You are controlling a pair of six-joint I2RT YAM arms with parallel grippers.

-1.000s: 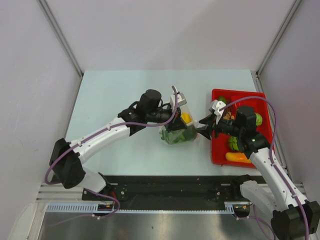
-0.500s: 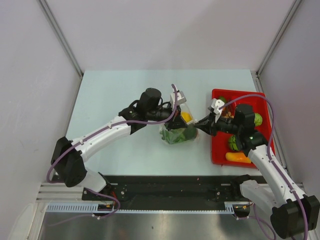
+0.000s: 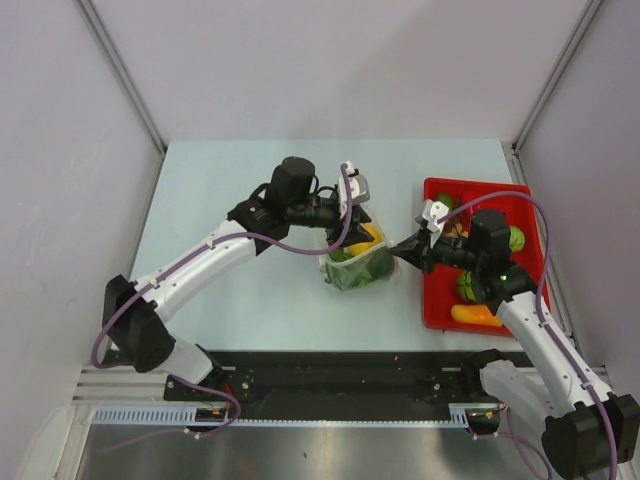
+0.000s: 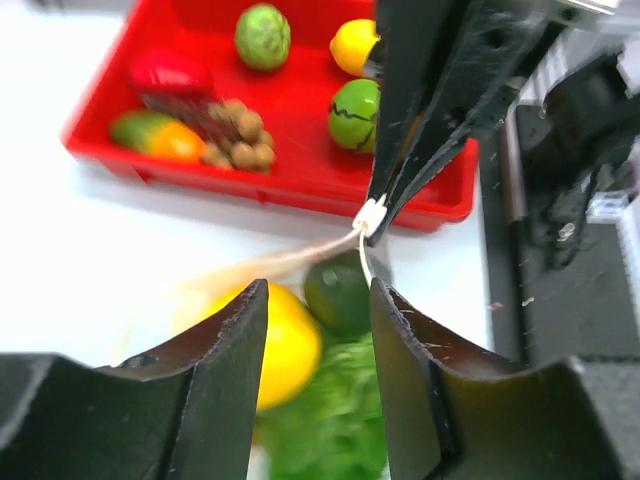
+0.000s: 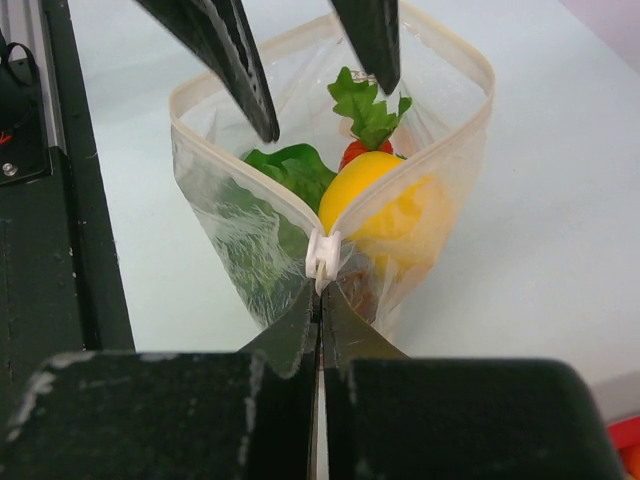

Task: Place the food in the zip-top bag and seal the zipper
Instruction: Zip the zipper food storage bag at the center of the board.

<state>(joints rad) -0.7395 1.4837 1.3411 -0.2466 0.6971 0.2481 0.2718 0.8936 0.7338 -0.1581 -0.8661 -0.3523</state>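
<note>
The zip-top bag (image 3: 358,268) stands on the table with its mouth spread wide (image 5: 240,230). Inside lies food: green lettuce (image 5: 290,170), a yellow fruit (image 5: 365,190) and a red piece (image 5: 353,150). My right gripper (image 5: 320,296) is shut on the bag's near corner, just under the white slider (image 5: 323,258) of the zipper (image 5: 225,150). My left gripper (image 4: 318,290) hangs open over the bag's mouth with nothing between its fingers (image 5: 235,60). In the top view the left gripper (image 3: 348,232) is above the bag and the right gripper (image 3: 403,249) at its right side.
A red tray (image 3: 435,290) stands right of the bag, under my right arm. It holds more food: a green ball (image 4: 262,35), a long yellow-orange piece, a striped green fruit (image 4: 355,112), a red piece (image 4: 170,72), a mango (image 4: 155,135) and nuts (image 4: 235,135).
My left gripper has opened, let go of the bag's rim and lifted a little. My right gripper has closed on the bag's corner by the slider. The bag's mouth has spread.
</note>
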